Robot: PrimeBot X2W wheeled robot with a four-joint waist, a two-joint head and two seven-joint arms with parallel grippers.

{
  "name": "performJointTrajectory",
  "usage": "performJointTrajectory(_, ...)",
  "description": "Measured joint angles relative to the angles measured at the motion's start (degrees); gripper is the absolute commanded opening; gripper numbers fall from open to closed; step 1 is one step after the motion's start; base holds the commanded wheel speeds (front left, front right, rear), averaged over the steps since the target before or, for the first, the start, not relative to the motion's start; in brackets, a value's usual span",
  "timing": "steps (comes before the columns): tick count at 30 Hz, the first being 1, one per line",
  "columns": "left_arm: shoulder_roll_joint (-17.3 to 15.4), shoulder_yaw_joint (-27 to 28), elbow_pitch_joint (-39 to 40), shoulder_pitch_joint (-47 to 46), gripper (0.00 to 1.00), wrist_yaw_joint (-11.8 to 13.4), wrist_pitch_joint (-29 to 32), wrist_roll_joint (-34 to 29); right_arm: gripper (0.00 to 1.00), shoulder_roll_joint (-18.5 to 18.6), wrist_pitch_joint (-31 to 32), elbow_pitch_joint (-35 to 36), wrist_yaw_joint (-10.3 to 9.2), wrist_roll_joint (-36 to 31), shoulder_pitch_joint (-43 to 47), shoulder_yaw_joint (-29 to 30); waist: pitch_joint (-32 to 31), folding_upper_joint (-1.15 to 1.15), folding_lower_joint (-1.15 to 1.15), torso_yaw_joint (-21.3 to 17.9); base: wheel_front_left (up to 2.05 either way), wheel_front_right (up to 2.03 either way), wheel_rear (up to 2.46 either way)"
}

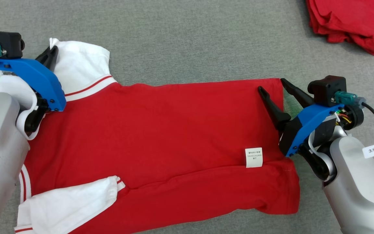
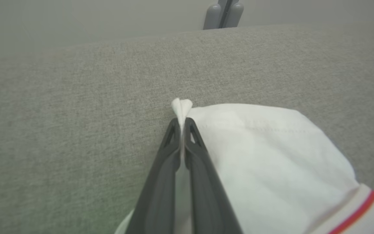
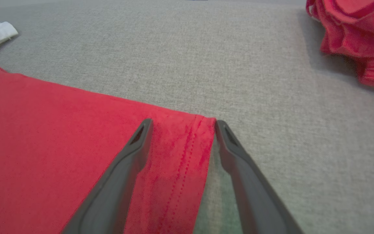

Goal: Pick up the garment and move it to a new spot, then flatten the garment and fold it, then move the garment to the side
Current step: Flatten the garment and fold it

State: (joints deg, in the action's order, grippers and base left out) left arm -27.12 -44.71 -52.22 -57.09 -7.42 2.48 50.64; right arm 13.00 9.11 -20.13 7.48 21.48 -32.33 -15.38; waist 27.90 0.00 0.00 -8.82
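Head view first: looking down on a red shirt (image 1: 161,130) spread out across a grey surface (image 1: 187,39), collar end to the left, hem to the right. Along the near side, a long crease, and just above it a white label (image 1: 254,157) close to the hem. At far left, spotting the left gripper (image 1: 53,52), pinched onto the corner of the far sleeve (image 1: 83,68), white with red stripes. Near left, a second white sleeve (image 1: 70,201) lying in over the red. Over on the right, catching the right gripper (image 1: 272,84) at the far hem corner, spread wide, one finger over the cloth and the other just off its edge. Far right, a crumpled red pile (image 1: 349,22), well apart from the shirt.

Left wrist view now: clamped tight, no gap between the fingers, a nub of white cloth poking out past the tips. Grey surface beyond.

Right wrist view: wide apart, gripping nothing, straddling the stitched hem corner, left finger over red, right finger over bare grey. Cannot tell whether touching down. Red pile at far right, a sliver of white sleeve at far left.
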Motion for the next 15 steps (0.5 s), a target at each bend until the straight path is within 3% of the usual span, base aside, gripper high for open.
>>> performJointTrajectory(6,0.2,-2.5,0.7,-0.6,0.0,0.0,-2.1,1.7,1.0,0.1,2.5,-1.9,0.0,-0.3,0.0,0.3,-0.1,0.0,0.0,1.6,0.0,0.0,0.0)
performJointTrajectory(7,0.2,-2.8,0.8,-0.6,0.0,0.0,-2.5,1.9,0.96,0.1,2.5,-2.2,0.01,-0.4,-0.1,0.5,-0.2,0.0,0.0,1.8,0.0,0.0,0.0)
performJointTrajectory(8,0.1,-3.1,1.0,-0.7,0.0,0.0,-3.0,2.3,0.4,0.0,2.6,-2.5,0.0,-0.4,-0.2,0.8,-0.2,0.0,0.0,2.0,0.0,0.0,0.0)
performJointTrajectory(10,0.0,-3.9,1.3,-0.9,0.0,0.0,-4.0,2.9,0.0,0.1,3.4,-3.3,0.0,-0.9,-0.4,1.0,-0.4,0.0,0.0,2.3,0.0,0.0,0.0)
performJointTrajectory(15,0.2,-5.2,2.4,-1.5,0.0,0.0,-7.0,4.5,0.0,-0.7,1.8,-5.4,0.0,-1.5,-1.6,2.8,-1.2,0.0,0.0,3.3,0.0,0.0,0.0)
